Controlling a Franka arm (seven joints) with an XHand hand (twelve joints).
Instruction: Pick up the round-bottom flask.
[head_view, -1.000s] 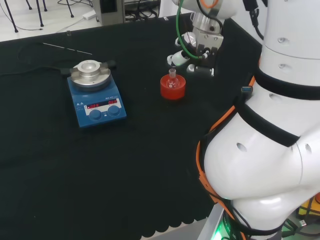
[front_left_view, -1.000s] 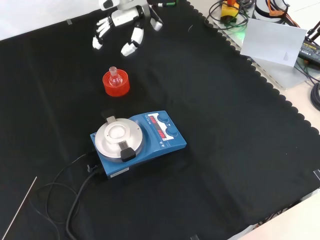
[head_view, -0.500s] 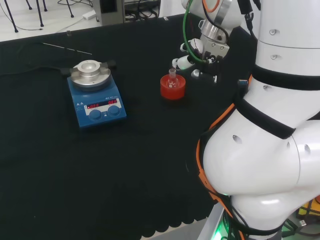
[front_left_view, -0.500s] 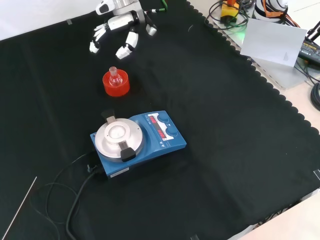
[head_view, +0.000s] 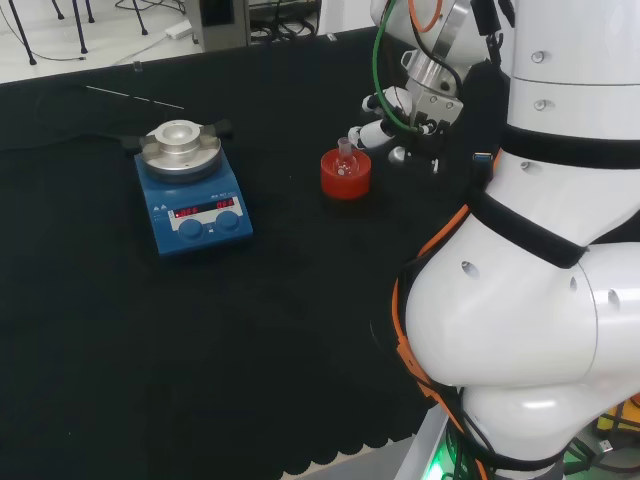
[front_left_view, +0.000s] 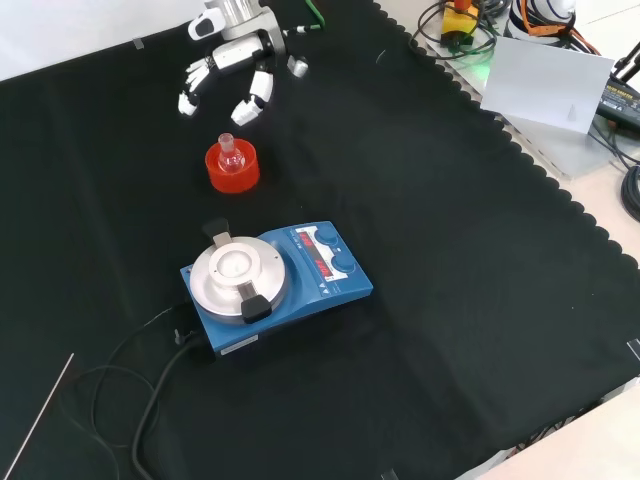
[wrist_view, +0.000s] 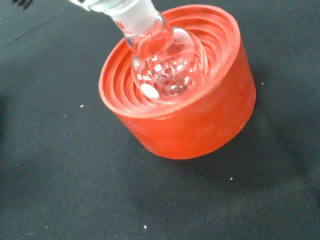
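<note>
Front view: flask (front_left_view: 231, 155) upright in red ribbed stand (front_left_view: 232, 170), neck pointing up, on tabletop (front_left_view: 450, 250). My hand (front_left_view: 232, 72) hovers just beyond it, higher in view, fingers spread, relaxed, holding nothing. Flask lies below fingertips, toward hotplate (front_left_view: 275, 280). Judgement: descend over neck, close around it.

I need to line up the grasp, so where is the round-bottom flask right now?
The round-bottom flask sits upright in the red ribbed stand; in the front view it is just below the open hand and above the blue hotplate.
</note>
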